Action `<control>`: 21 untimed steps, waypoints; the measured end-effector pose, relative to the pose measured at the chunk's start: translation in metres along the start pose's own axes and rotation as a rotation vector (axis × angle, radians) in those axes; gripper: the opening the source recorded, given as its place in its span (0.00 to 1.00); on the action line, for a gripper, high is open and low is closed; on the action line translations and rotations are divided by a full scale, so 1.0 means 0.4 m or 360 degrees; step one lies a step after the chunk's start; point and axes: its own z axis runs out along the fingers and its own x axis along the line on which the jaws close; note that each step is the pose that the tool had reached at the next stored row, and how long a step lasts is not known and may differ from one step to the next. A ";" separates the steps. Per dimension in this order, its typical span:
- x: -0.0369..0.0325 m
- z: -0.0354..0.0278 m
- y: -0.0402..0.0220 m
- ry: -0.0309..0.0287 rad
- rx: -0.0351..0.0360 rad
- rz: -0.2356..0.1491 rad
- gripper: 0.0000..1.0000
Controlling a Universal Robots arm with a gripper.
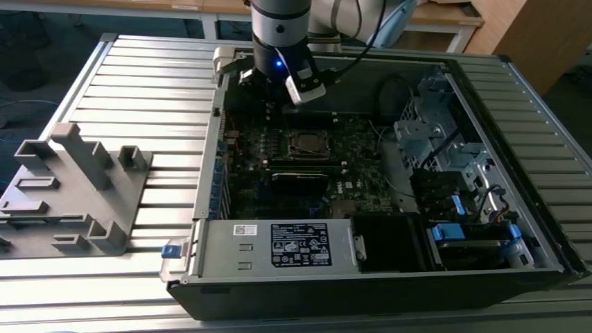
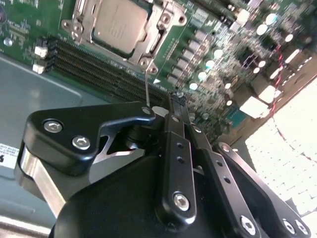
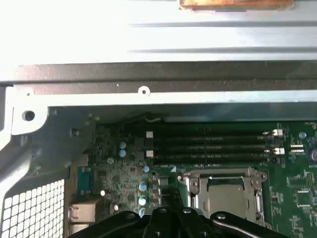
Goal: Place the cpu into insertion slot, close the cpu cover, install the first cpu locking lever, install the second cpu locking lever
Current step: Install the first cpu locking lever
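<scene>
Open computer case flat on a slatted metal table in the exterior view. At the exterior view's left, well apart from the case, a grey plastic fixture on the same table. Inside the case, a green motherboard; along the near wall, a silver power supply box with a white label.

Robot arm reaching down into the case from the far side. At its end the gripper, low over the motherboard, near the socket corner that faces the memory slots. Fingers drawn together to a narrow point in the second wrist view, tips meeting, nothing seen clamped between them.

Cpu already down in the insertion slot, lying flat, dull silver-grey top up. Cpu cover folded flat over it, shiny frame around the chip, metal top showing through the square window, the same in both wrist views.

From the socket corner nearest the fingers, a thin metal locking lever standing up off the board, just beside the fingertips. Touching them or apart: cannot tell
</scene>
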 end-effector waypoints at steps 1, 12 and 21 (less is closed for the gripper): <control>0.000 0.000 0.000 0.00000 0.0000 0.0000 0.11; 0.006 0.000 -0.004 0.00032 -0.0092 0.0001 0.11; 0.008 0.002 -0.007 0.00060 -0.0171 0.0002 0.11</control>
